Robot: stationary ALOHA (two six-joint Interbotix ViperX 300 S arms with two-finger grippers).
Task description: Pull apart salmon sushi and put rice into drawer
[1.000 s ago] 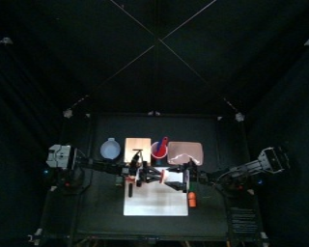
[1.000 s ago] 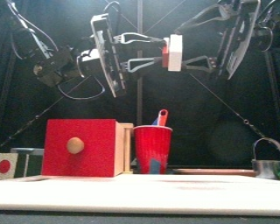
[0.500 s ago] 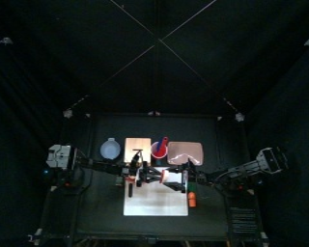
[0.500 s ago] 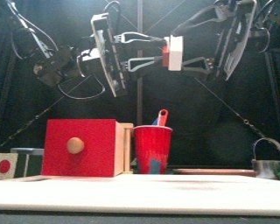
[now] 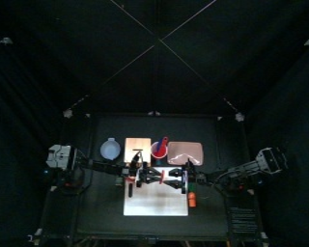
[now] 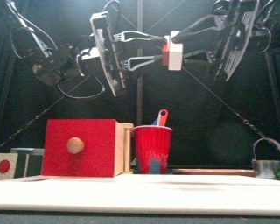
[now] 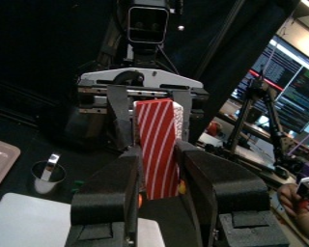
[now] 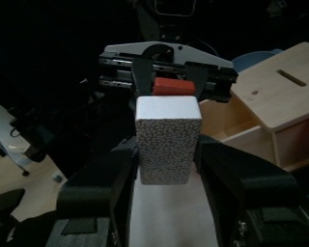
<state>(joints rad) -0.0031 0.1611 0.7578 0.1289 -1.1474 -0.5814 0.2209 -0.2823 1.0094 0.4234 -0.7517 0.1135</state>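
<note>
The left gripper (image 7: 157, 162) has its jaws closed on the red, white-striped salmon slice (image 7: 156, 140) of the salmon sushi, and the right gripper (image 8: 168, 164), which faces it, has its jaws closed from both sides on the white speckled rice block (image 8: 168, 135). In the front view the two grippers meet tip to tip high above the table, a little right of its middle, and the sushi hangs between them, red end toward the left arm and white end toward the right arm. I cannot tell whether the two halves have a gap or touch; they look very close, so I judge that the pulling apart is only beginning. The rest is not done. The drawer (image 6: 81, 147), a wooden box with a red front and a round wooden knob, stands on the left part of the table and is already open, so it need not be opened before the rice goes in. Just to its right is a red cup (image 6: 154, 150) with a utensil in it. From above, a grey-blue bowl (image 5: 111, 149) lies left of the drawer, a pink tray (image 5: 184, 150) is to the right, and an orange piece (image 5: 191, 200) lies near the front. I can read no brand, label or writing; the screens in the room behind are too blurred.
</note>
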